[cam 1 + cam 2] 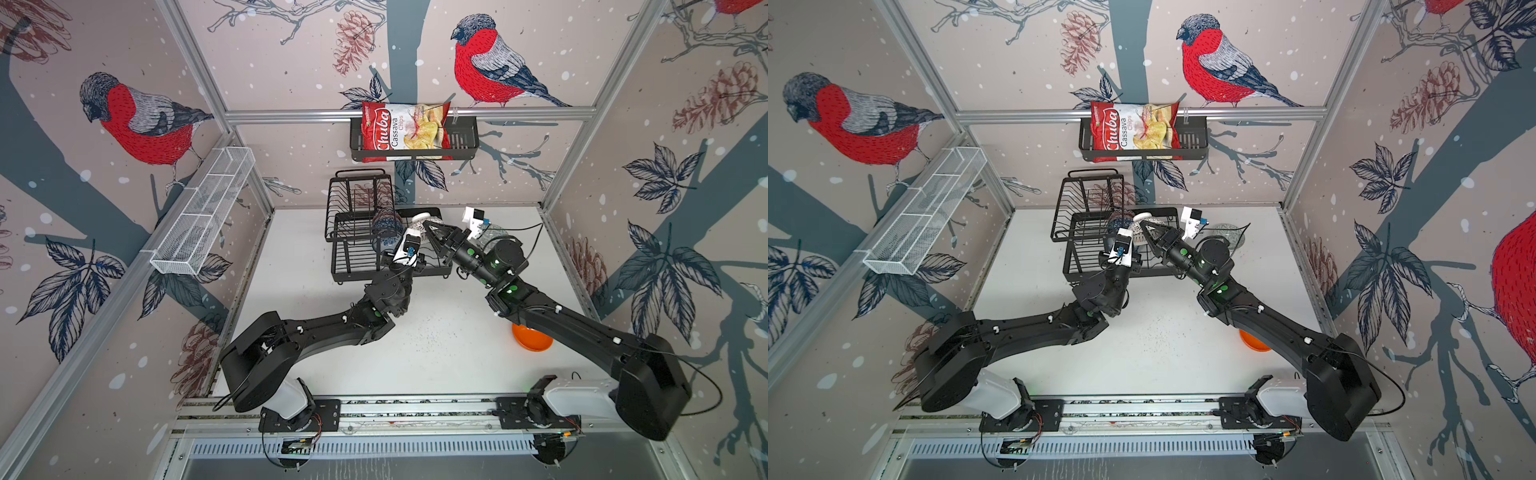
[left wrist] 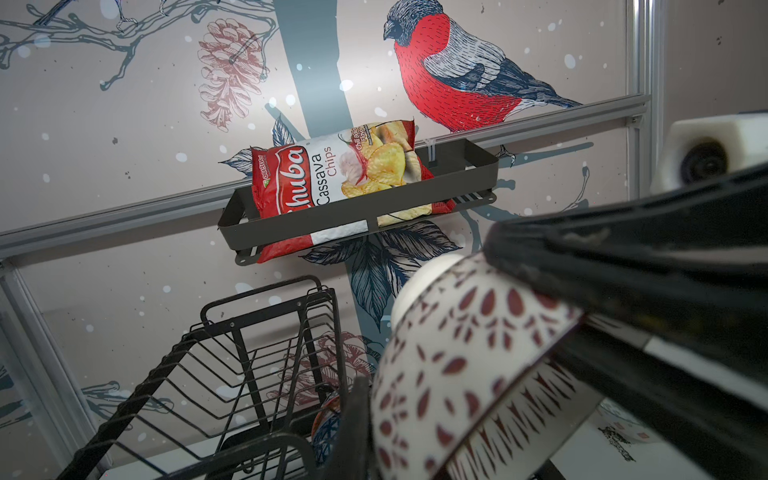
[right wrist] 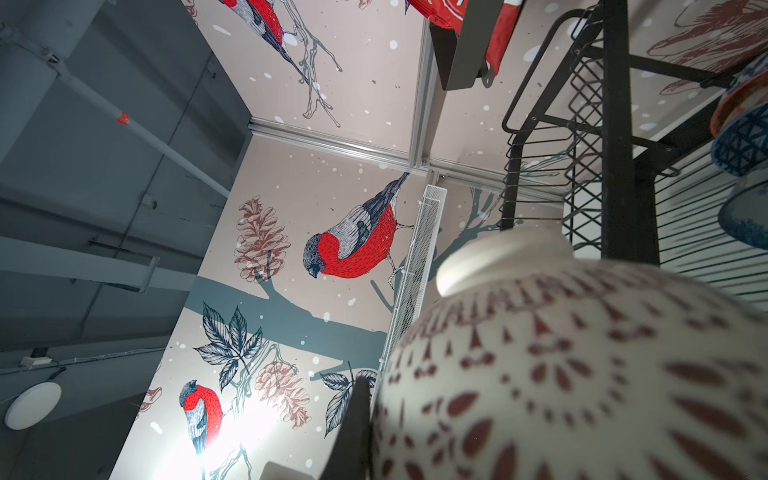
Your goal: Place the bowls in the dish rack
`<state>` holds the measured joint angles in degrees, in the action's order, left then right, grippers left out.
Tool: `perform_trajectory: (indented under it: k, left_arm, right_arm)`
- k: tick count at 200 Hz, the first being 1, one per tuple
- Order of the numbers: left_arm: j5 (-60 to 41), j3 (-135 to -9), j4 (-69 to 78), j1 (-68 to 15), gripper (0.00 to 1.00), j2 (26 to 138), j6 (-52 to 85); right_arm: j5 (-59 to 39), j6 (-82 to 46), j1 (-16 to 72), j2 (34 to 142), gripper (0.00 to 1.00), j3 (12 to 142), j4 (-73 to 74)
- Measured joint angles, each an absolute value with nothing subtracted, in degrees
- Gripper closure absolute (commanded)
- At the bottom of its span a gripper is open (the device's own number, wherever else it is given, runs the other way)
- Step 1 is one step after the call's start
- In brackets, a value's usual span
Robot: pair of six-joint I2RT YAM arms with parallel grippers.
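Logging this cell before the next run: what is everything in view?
dish rack: one, black wire, far end of the table.
blue bowls: at least two, patterned blue, in the dish rack.
white bowl: one, white with dark red pattern, held over the dish rack.
orange bowl: one, orange, on the table, partly under the right arm.
pale bowl: one, greyish, right of the rack, mostly hidden.
chips bag: one, red and white, in the wall basket.
wall basket: one, black, on the back wall.
mesh tray: one, white, on the left wall.
left gripper: one, black, shut on the white bowl.
right gripper: one, black, shut on the white bowl.
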<state>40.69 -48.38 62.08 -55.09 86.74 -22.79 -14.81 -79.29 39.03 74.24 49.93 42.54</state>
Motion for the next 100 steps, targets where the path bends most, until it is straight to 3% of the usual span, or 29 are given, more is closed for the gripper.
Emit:
perform_trajectory:
  k: [57,100]
  left_arm:
    - [41.95,-48.47,62.11,-55.11,0.92,86.72,-22.26]
    - [42.04,-48.47,61.54,-55.24,0.74,86.37,-22.15]
  right_arm:
    - [-15.53,-77.93,38.98,75.20,1.00,51.31,41.32]
    - [-15.53,-75.92,38.54,76.18,1.00,51.64,42.30]
